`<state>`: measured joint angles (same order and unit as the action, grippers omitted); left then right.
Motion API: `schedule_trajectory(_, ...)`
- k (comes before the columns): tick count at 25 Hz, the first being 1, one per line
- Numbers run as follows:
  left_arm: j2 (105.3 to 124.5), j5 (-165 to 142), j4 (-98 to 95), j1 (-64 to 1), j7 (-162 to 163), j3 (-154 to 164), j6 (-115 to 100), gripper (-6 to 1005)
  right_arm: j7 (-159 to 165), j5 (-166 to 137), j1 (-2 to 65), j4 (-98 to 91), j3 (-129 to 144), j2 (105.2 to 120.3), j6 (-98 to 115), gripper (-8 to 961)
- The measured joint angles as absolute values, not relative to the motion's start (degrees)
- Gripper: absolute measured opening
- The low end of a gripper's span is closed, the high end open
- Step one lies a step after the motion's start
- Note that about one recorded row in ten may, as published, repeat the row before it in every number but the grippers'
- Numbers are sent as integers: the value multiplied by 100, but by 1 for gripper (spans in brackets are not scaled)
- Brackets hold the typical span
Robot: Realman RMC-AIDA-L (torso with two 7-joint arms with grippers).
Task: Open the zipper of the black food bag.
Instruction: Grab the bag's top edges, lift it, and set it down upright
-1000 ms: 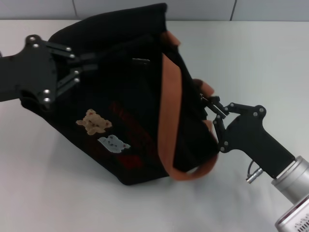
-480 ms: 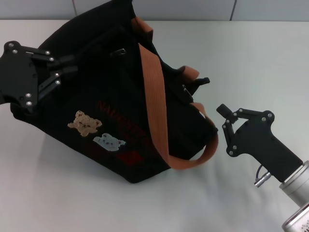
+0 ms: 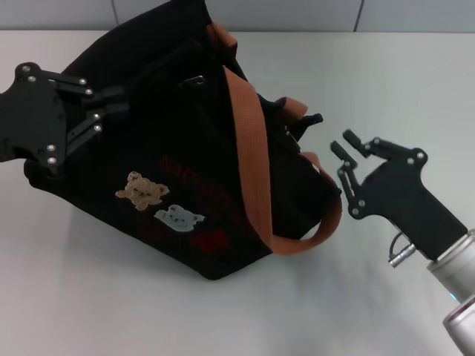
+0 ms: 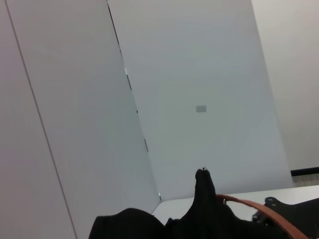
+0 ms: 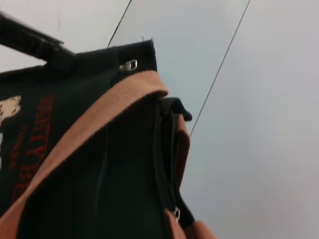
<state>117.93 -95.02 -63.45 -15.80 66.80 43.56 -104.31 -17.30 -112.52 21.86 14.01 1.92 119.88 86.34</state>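
The black food bag (image 3: 185, 148) lies tilted on the white table, its bear patches (image 3: 141, 189) facing me and an orange-brown strap (image 3: 249, 148) running across it. My left gripper (image 3: 117, 104) is shut on the bag's upper left edge. The zipper (image 3: 295, 142) runs along the top edge on the bag's right side. In the right wrist view a small silver pull tab (image 5: 175, 213) shows on that track. My right gripper (image 3: 341, 142) hangs open just right of the bag, apart from it, with nothing between its fingers.
A silver side buckle (image 3: 197, 80) sits near the bag's top corner. The white table (image 3: 386, 67) stretches to a wall at the back. The strap's loop (image 3: 312, 237) hangs against the bag's right side, left of my right gripper.
My right gripper has let go at the zipper end, opened and drawn back to the right. The bag, held by my left gripper, swung left and has now edged slightly back.
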Motion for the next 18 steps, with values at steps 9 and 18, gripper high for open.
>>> schedule_trajectory(9,11826,-9463,-6377,-1701,6702,4366,-10480,92,-1773,-11453,2378,1430,252,11988,8361,303)
schedule_trajectory(18,11846,-9433,-6347,-1877,6731,4365,-10485,93,-1804,-11538,2250,1411,466,11988,8429,517)
